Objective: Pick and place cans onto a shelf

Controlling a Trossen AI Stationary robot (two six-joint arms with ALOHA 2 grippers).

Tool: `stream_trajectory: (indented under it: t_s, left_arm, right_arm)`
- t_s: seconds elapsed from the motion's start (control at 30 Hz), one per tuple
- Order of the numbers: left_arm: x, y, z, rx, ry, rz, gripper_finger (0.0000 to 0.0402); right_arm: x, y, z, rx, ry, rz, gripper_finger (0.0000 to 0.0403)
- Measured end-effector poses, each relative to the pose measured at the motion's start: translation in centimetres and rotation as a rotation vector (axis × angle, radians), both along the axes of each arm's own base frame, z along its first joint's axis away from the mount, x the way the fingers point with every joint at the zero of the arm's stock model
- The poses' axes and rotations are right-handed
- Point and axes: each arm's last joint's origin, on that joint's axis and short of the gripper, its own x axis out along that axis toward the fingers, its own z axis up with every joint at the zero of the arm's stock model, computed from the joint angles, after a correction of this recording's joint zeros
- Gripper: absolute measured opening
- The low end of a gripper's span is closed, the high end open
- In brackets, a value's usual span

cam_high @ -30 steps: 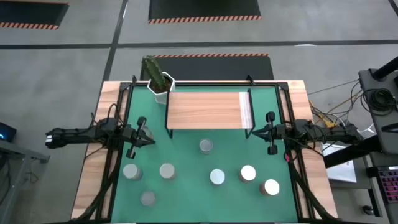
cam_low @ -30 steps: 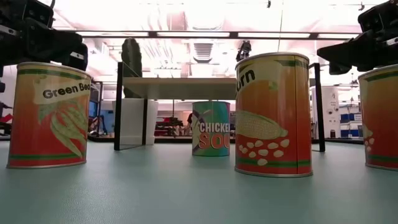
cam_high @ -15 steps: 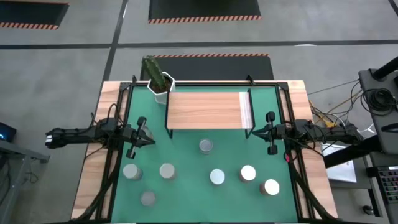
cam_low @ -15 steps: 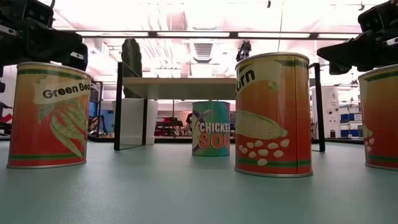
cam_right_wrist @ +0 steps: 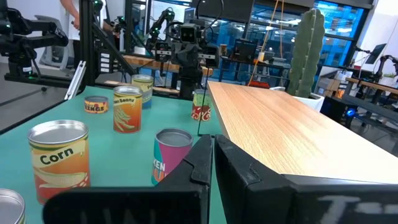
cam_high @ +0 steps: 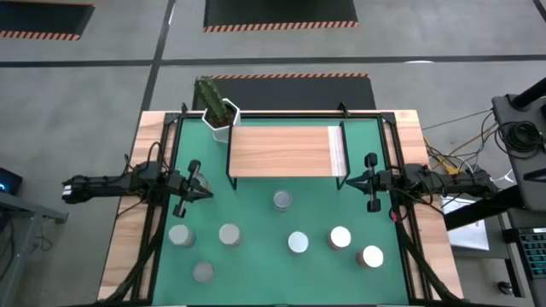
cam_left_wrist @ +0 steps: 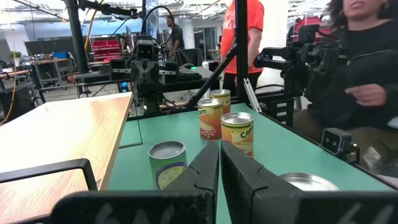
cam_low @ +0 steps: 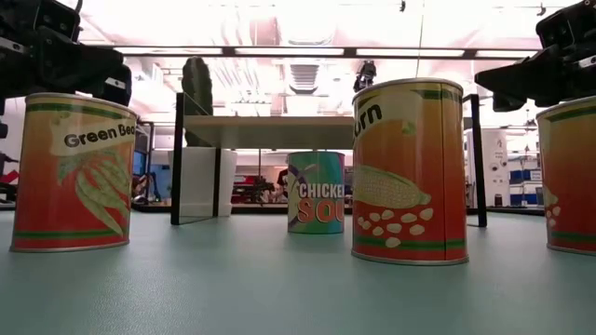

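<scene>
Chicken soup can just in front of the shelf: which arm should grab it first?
Either, marginally the right. The soup can stands about midway; the right gripper looks slightly nearer than the left gripper. Both are shut, empty; the shelf is bare.

The right gripper [cam_right_wrist: 210, 163], fingers [cam_right_wrist: 196, 163] pressed together, points past a pink can [cam_right_wrist: 171, 154] beside the wooden shelf [cam_right_wrist: 280, 130].
</scene>
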Motion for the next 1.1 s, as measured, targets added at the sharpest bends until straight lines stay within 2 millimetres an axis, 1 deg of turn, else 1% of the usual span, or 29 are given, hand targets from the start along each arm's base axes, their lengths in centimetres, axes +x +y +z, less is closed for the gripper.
stream_trajectory:
  t_s: [0.9,1.1]
  left_arm:
    - [0.0,0.0,0.0,0.0,0.0,0.0,0.0]
    - [0.0,0.0,0.0,0.049,-0.012,0.002,0.0]
  right_arm:
    - [0.0,0.0,0.0,0.0,0.0,0.0,0.0009]
    - [0.0,0.0,0.01,0.0,0.0,0.0,0.0009]
